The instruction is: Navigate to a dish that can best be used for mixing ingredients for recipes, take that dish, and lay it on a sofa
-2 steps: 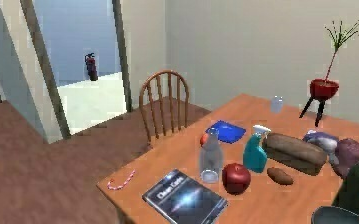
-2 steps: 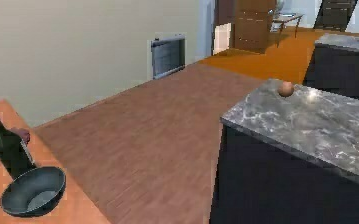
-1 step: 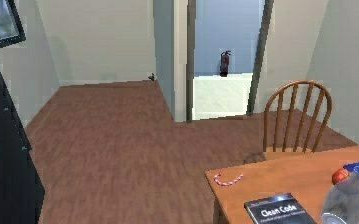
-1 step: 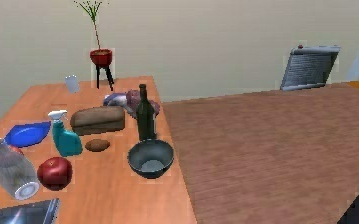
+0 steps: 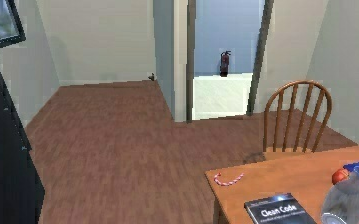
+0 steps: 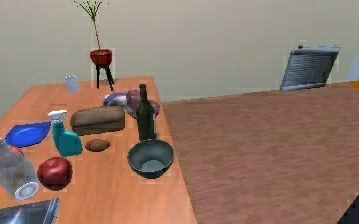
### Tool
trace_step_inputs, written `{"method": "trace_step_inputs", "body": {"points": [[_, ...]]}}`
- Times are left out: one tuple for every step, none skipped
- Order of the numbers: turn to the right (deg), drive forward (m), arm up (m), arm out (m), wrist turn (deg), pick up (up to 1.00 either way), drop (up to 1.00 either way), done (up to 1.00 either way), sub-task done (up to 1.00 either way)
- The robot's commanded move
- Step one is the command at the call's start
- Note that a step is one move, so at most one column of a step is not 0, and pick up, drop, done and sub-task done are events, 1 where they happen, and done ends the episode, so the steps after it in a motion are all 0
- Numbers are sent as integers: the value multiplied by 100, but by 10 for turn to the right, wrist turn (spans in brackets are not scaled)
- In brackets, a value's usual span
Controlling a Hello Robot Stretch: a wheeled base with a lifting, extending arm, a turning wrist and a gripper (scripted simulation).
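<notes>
A grey-green bowl [image 6: 151, 158] stands upright on the wooden table [image 6: 177, 195] near its right edge in the arm side view. Just behind it rises a dark green bottle [image 6: 145, 113], and a lumpy purplish object [image 6: 118, 100] lies beyond that. A blue plate [image 6: 25, 134] lies at the table's left side.
The table also carries a bread loaf [image 6: 97, 120], a teal spray bottle [image 6: 65, 136], a red apple [image 6: 54, 173], a clear jar [image 6: 14, 171], a book [image 5: 278, 210] and a potted plant [image 6: 101, 50]. A wooden chair [image 5: 297, 115] stands by the table's corner [image 5: 237, 190]. Bare wood floor [image 5: 117, 140] leads to a doorway [image 5: 225, 60].
</notes>
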Motion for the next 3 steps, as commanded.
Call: {"method": "trace_step_inputs", "body": {"points": [[0,0,38,0,0,0,0,0,0],[0,0,0,26,0,0,0,0,0],[0,0,0,0,450,0,0,0,0]]}}
